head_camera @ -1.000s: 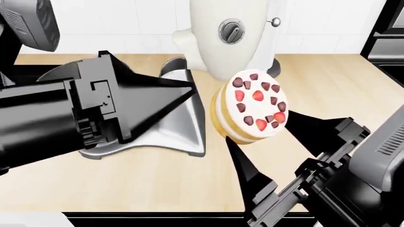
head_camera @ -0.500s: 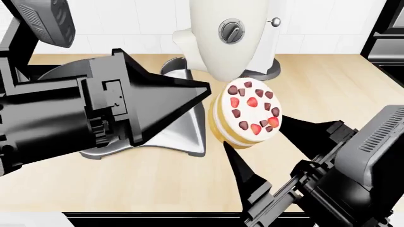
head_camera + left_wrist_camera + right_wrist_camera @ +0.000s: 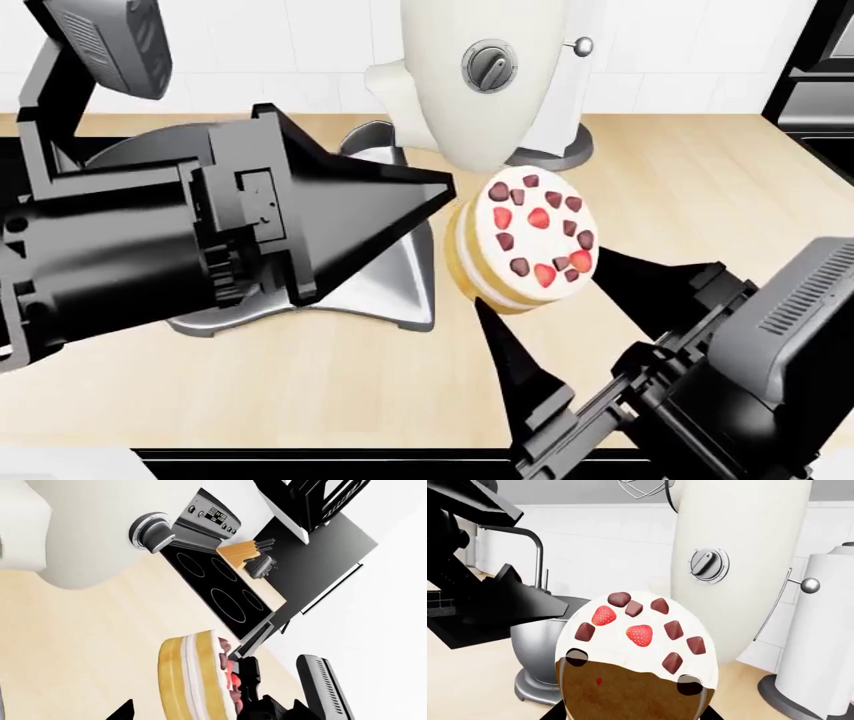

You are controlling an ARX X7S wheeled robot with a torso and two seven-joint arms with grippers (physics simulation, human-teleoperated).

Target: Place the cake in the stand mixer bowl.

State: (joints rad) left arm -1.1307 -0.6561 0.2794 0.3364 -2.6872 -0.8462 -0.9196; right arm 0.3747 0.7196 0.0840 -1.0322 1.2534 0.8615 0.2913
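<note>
The cake (image 3: 523, 240), yellow with white cream, strawberries and chocolate pieces, hangs tilted above the wooden counter. My right gripper (image 3: 574, 300) is shut on it, one finger on each side of it. In the right wrist view the cake (image 3: 637, 650) fills the space between the fingertips. The steel stand mixer bowl (image 3: 540, 640) stands behind it to the left; in the head view my left arm hides most of it. My left gripper (image 3: 434, 195) is open and points at the cake's left side, just short of it. The left wrist view shows the cake (image 3: 193, 680) edge-on.
The cream mixer head (image 3: 487, 80) rises right behind the cake, over the silver mixer base (image 3: 394, 270). A paper towel roll (image 3: 820, 630) stands to the right of the mixer. A black cooktop (image 3: 220, 587) and a knife block (image 3: 243, 552) lie farther along the counter.
My left gripper has pushed to the right, closer to the cake. The right arm has shifted a little and the cake has dropped slightly, still held.
</note>
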